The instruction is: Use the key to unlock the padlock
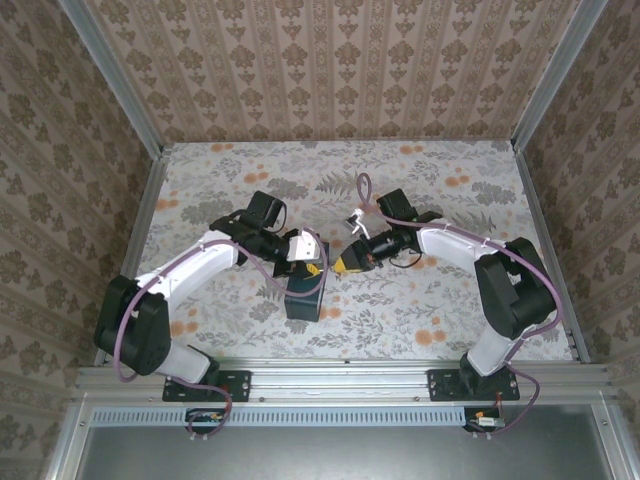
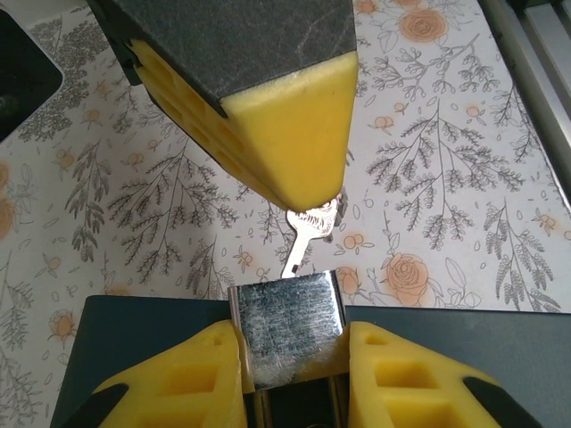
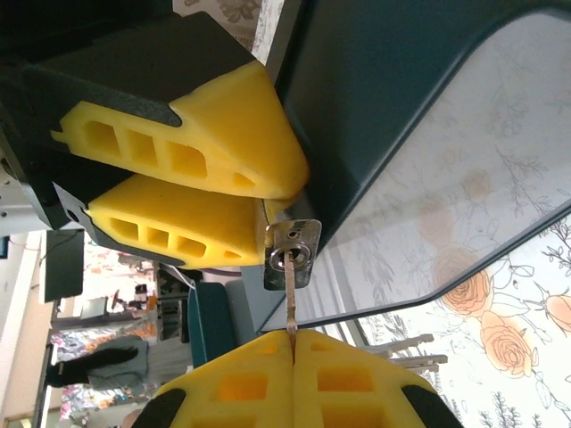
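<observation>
Padlock (image 1: 305,300) gripped by left end effector (image 2: 292,337), near-centre of surface (image 1: 420,300) | key (image 3: 290,299) pinched in clenched right end effector (image 3: 293,337), tip at keyway (image 3: 285,254) (depth unclear) | risk: off-axis twist bends key or slips it

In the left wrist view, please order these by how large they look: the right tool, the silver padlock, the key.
1. right tool: largest by far in this view.
2. padlock: clearly mid-sized.
3. key: smallest, thin and partly hidden in the tool's grip.
</observation>
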